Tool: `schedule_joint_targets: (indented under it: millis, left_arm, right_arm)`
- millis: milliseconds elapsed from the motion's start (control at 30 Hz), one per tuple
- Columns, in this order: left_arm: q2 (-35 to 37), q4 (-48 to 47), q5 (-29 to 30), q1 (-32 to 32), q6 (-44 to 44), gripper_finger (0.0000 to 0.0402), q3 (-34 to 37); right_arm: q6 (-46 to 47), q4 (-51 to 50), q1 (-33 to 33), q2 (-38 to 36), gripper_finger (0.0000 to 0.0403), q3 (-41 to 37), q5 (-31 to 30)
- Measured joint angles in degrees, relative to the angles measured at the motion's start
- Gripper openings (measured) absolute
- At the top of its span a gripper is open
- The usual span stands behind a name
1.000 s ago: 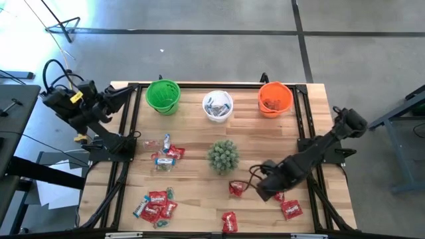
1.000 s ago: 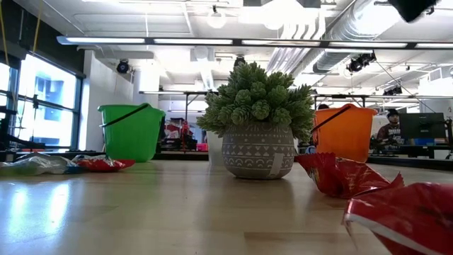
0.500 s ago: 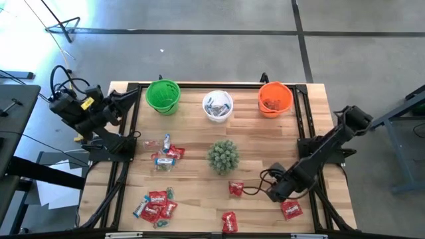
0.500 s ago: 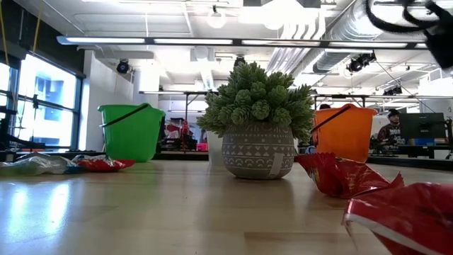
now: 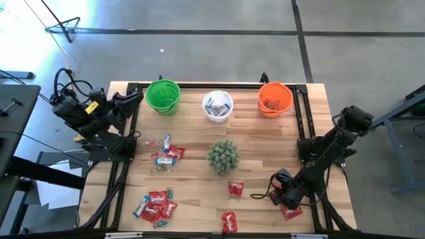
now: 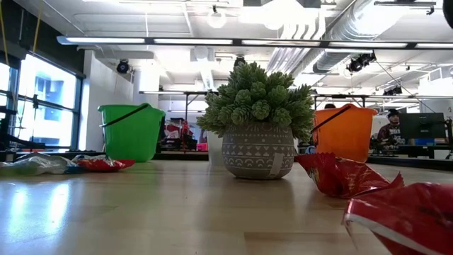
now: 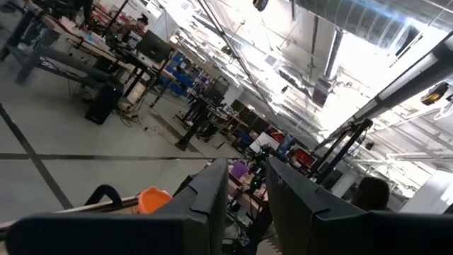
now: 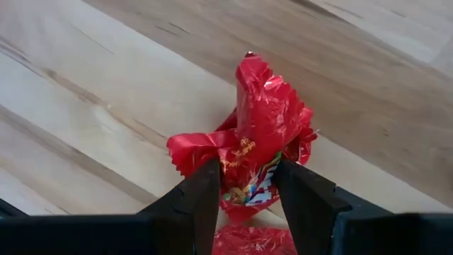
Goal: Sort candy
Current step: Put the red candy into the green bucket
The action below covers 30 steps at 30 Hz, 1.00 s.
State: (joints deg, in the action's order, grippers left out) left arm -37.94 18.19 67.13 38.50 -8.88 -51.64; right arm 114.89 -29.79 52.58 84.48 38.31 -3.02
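The right gripper (image 5: 284, 199) was down low over the near right corner of the table (image 5: 192, 182), and a crumpled red candy (image 8: 258, 145) lay between its two open fingers (image 8: 202, 195), sticking out past the tips. From overhead that sweet was mostly hidden under the gripper; only a red edge (image 5: 290, 212) showed just beneath it. Another red wrapper (image 8: 251, 241) showed below the fingers in the wrist view, cut off, and I could not tell whether it was a separate piece.

The other candy lay around: one red piece (image 5: 236, 188) just left of the gripper, one (image 5: 229, 221) at the near edge, a red and blue heap (image 5: 156, 204) near the left corner, and a smaller mixed bunch (image 5: 166, 153) farther back, left of the plant (image 5: 223, 155). The white cup (image 5: 217, 105) held pale wrappers and the orange cup (image 5: 275, 98) had red ones; the green cup (image 5: 163, 96) showed nothing I could make out.

There was printing on the wrapper between the fingers, gold and white marks, but it was too creased to read.

The left gripper (image 7: 246, 188) was up and back at the far left corner, its fingers a narrow gap apart with nothing between them, pointing out into the room.

From table height, two red wrappers (image 6: 343, 176) loomed at the right, the nearest one (image 6: 403, 216) cut off.
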Motion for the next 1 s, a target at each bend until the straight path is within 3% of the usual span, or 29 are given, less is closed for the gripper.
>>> schedule_joint_targets:
  millis: [233,500,600,800,1000]
  left_arm:
    - [0.0,0.0,-0.1,0.0,0.0,0.0082,0.0]
    - [-0.2,-0.3,-1.2,0.0,0.1,0.0082,0.0]
    - [-0.2,-0.3,-5.0,0.0,1.1,0.0082,0.0]
    - [-1.8,-0.6,-17.8,0.0,7.0,0.0082,0.0]
    - [-5.6,-0.7,-18.5,0.0,9.5,0.0082,0.0]
  right_arm:
    - [0.7,-0.1,0.0,0.5,0.012,-0.4,-0.9]
    - [1.0,-0.8,0.0,0.6,0.0012,0.1,-1.4]
    - [0.7,-1.5,-0.1,0.2,0.0015,1.4,-1.4]
    - [-3.0,-5.1,-1.1,-1.6,0.0004,6.7,-4.9]
    - [-12.1,-19.1,-6.0,-1.7,0.0003,18.4,-10.6]
